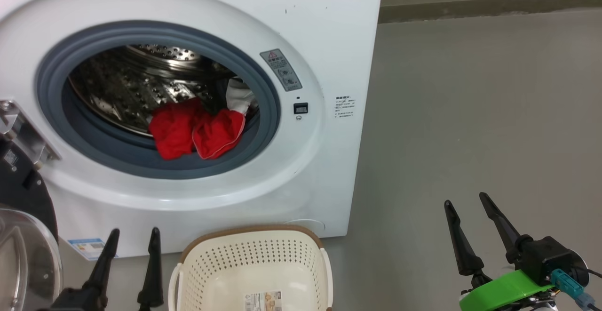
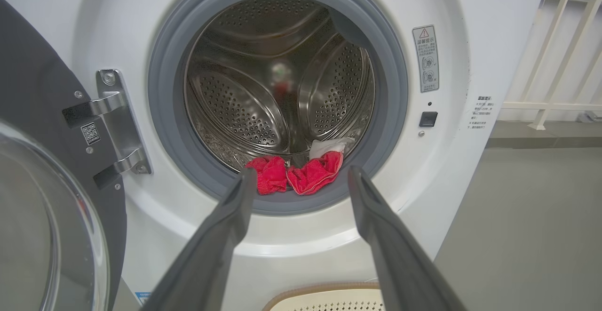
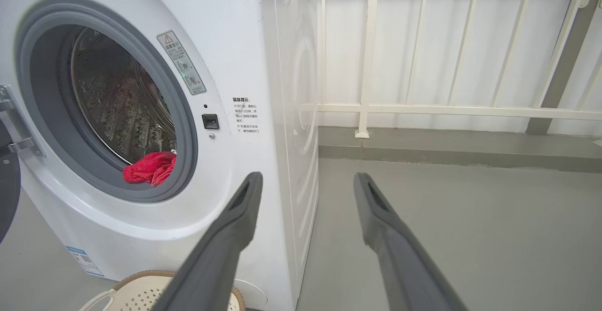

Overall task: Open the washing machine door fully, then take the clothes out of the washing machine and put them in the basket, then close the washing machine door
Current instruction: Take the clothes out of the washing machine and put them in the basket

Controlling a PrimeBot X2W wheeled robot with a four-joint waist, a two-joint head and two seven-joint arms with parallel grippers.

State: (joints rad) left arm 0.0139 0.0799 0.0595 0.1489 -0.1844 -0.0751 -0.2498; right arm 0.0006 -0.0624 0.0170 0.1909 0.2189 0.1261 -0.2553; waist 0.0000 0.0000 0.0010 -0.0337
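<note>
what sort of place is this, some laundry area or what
Likely a laundry corner on a balcony or utility area: a white front-loading washing machine on bare grey concrete floor, a cream railing beside it, a basket in front.

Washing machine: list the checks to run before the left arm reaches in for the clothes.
1. Door swung clear of the opening: ok.
2. Clothes lying at the front edge of the drum, in plain sight: ok.
3. Left gripper open and empty: ok.
4. Right gripper open, empty, off to the side: ok.
5. Basket on the floor below the opening: ok.
6. Clothes free of snags inside: cannot tell.
</note>
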